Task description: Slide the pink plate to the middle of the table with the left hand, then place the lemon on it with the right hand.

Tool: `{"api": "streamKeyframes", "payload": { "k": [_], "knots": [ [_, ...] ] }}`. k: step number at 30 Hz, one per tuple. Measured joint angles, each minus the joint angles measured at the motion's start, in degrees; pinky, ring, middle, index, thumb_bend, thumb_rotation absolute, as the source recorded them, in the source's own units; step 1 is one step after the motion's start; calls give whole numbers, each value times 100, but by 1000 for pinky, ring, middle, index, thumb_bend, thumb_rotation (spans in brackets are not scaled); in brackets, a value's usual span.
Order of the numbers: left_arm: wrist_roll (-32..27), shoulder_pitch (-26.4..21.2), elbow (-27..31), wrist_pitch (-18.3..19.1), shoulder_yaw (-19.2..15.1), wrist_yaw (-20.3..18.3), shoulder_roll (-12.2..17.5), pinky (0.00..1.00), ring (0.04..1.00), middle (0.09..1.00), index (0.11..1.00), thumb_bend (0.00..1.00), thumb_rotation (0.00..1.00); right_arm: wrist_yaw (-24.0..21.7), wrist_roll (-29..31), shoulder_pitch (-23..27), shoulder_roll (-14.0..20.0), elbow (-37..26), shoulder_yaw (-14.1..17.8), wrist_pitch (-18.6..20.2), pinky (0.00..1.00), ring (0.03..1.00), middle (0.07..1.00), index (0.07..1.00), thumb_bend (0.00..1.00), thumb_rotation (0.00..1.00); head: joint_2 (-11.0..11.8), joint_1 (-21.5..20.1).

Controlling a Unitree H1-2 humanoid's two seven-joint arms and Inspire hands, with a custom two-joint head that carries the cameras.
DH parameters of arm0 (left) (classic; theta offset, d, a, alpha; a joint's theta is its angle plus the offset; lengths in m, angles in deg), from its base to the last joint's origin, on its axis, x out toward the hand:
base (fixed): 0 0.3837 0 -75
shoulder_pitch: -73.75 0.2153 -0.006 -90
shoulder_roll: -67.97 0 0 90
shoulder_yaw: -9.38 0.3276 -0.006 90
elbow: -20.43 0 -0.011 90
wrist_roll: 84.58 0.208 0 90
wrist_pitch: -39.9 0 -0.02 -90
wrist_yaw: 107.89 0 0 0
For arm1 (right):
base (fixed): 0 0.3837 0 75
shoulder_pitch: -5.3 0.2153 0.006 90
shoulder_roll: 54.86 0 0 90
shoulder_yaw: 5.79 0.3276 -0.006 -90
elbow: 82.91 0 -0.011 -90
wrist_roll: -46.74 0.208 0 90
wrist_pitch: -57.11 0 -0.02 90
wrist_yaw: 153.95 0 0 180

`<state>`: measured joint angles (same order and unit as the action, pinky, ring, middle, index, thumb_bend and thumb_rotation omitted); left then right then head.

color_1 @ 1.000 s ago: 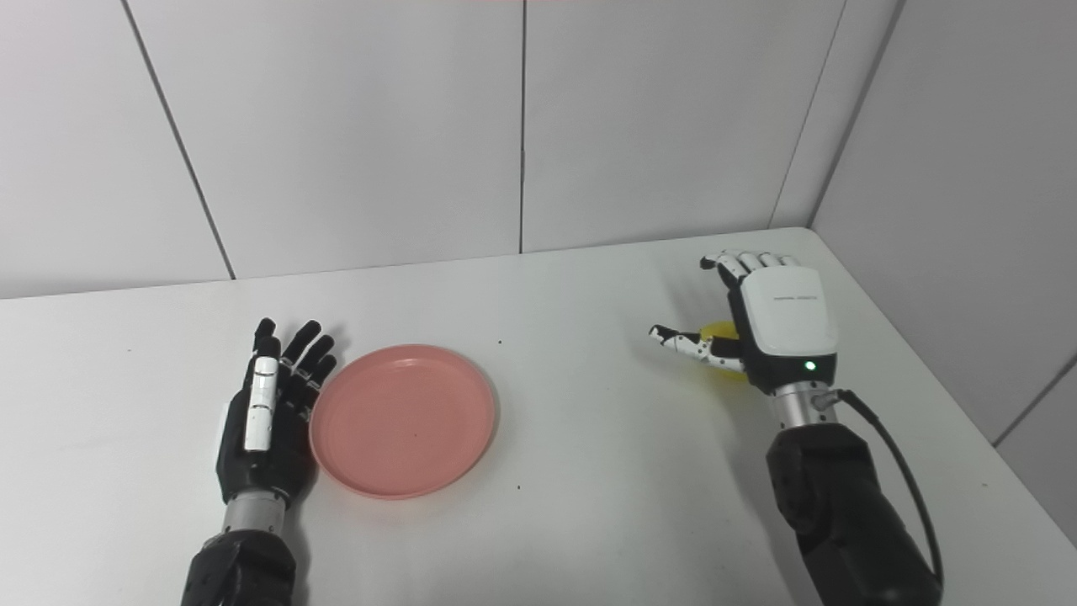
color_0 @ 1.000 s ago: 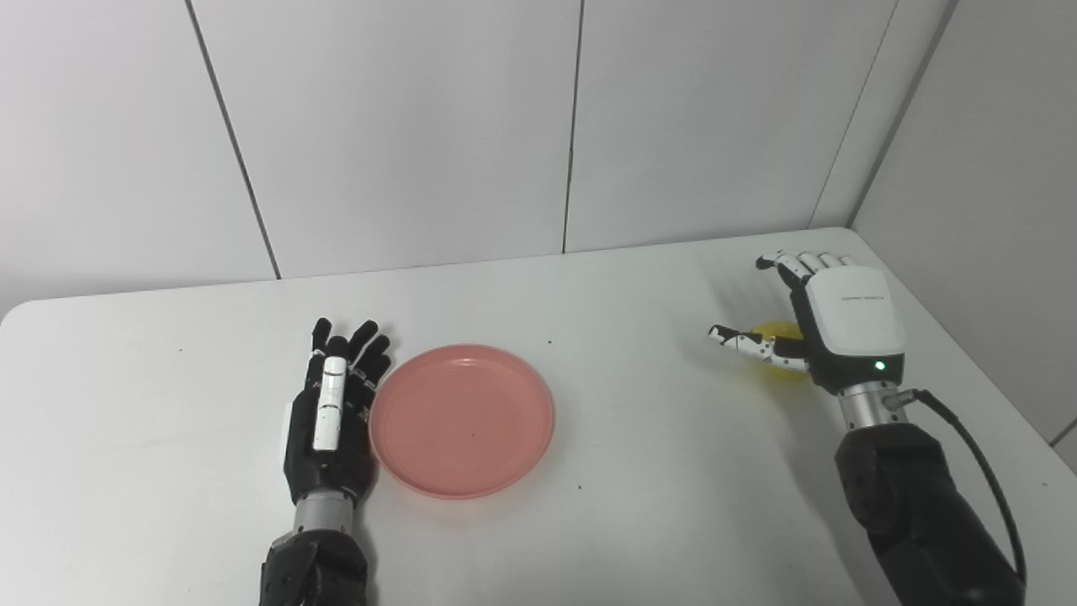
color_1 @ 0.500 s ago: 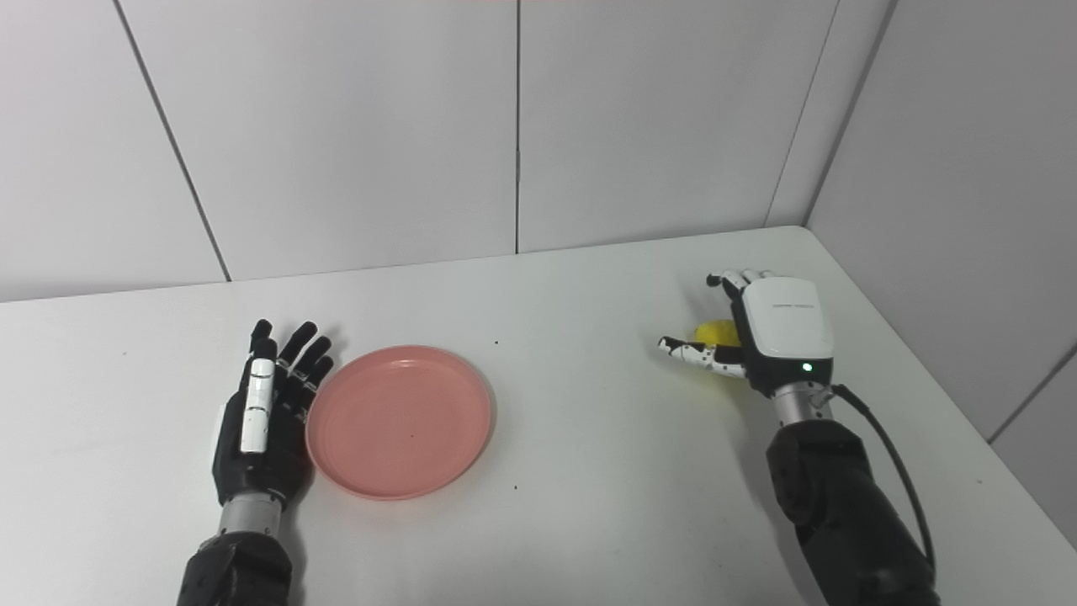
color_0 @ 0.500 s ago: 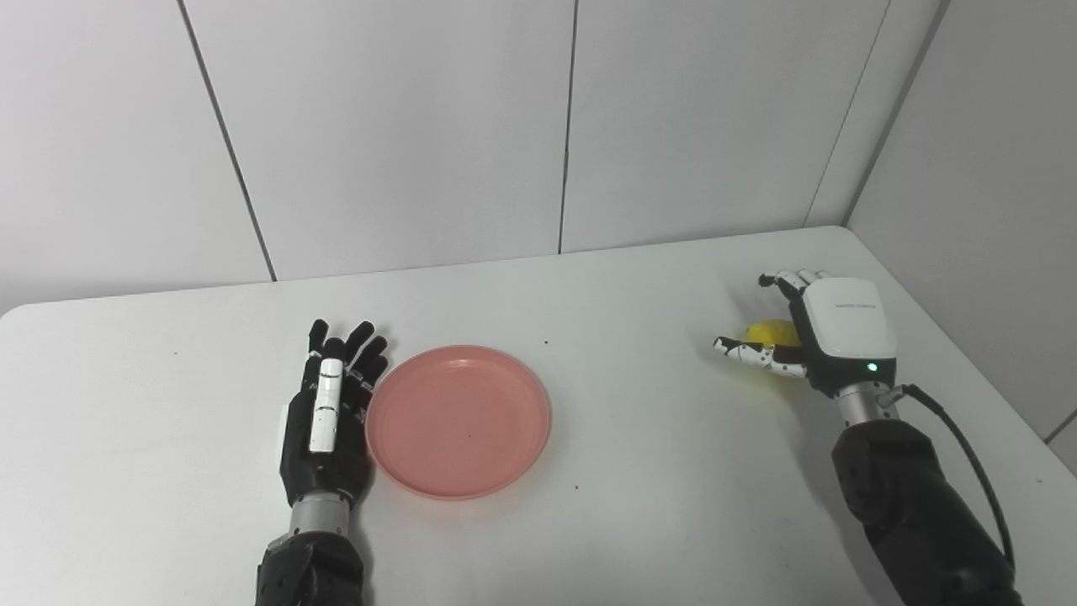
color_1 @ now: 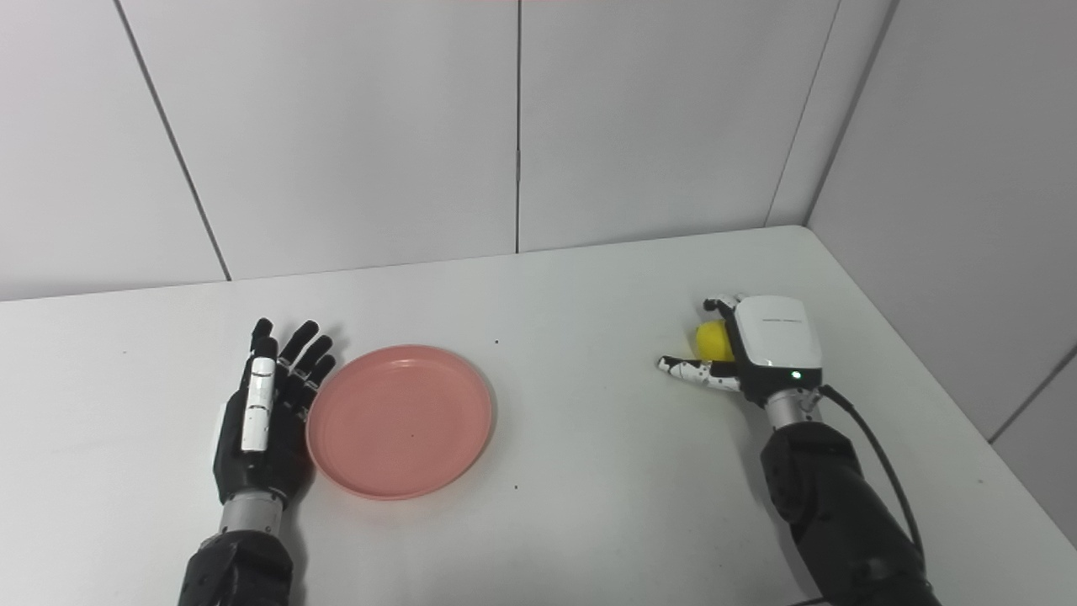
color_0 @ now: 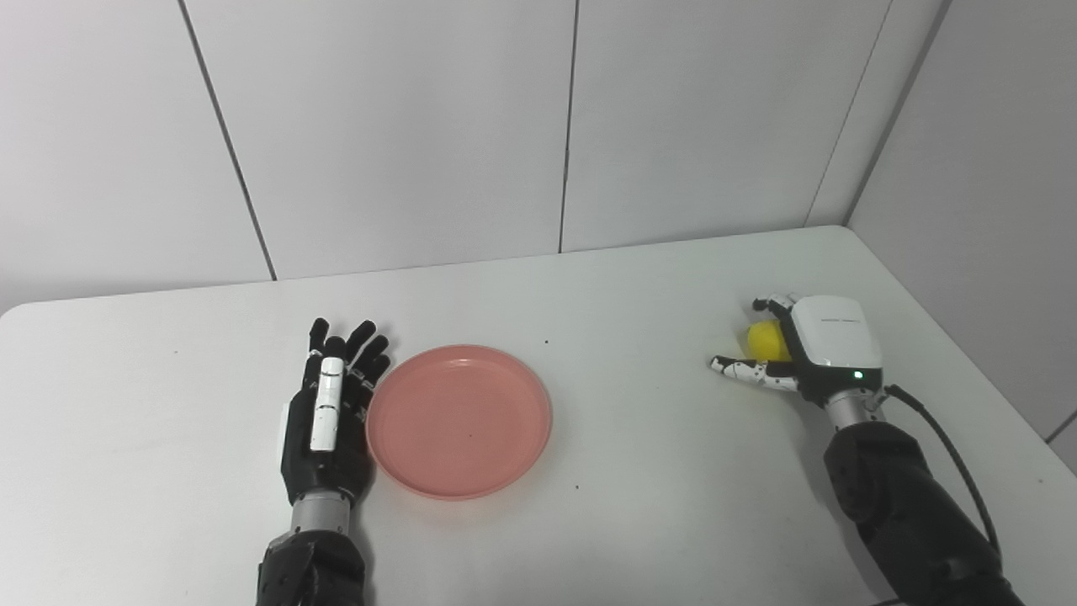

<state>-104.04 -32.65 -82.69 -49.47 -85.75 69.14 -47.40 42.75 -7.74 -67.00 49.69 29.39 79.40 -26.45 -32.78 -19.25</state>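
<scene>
The pink plate lies flat on the white surface, a little toward nine o'clock from the middle. The left hand rests flat just beside the plate's nine o'clock rim, its black fingers stretched out and slightly spread toward twelve o'clock, holding nothing; whether it touches the rim cannot be told.

Well apart, out at three o'clock on the surface, sits the lemon. The right hand is low over it, the white back plate facing up and the fingers curled around the lemon's twelve o'clock side. The thumb points toward nine o'clock along the surface, on the lemon's six o'clock side and not pressed against it. So the fingers cup the fruit, but a firm hold cannot be told, as the palm hides most of the contact. The lemon seems to rest on the surface. A black cable runs from the right wrist along the forearm.
</scene>
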Motion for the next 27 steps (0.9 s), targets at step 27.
{"api": "streamKeyframes", "payload": {
  "k": [27],
  "knots": [
    [-20,-9,2,-3,-4,2,-2,871,813,811,1000,710,562,645,1030,264,81,720,-170,-325,201,259,323,394,548,463,-79,53]
  ]
}}
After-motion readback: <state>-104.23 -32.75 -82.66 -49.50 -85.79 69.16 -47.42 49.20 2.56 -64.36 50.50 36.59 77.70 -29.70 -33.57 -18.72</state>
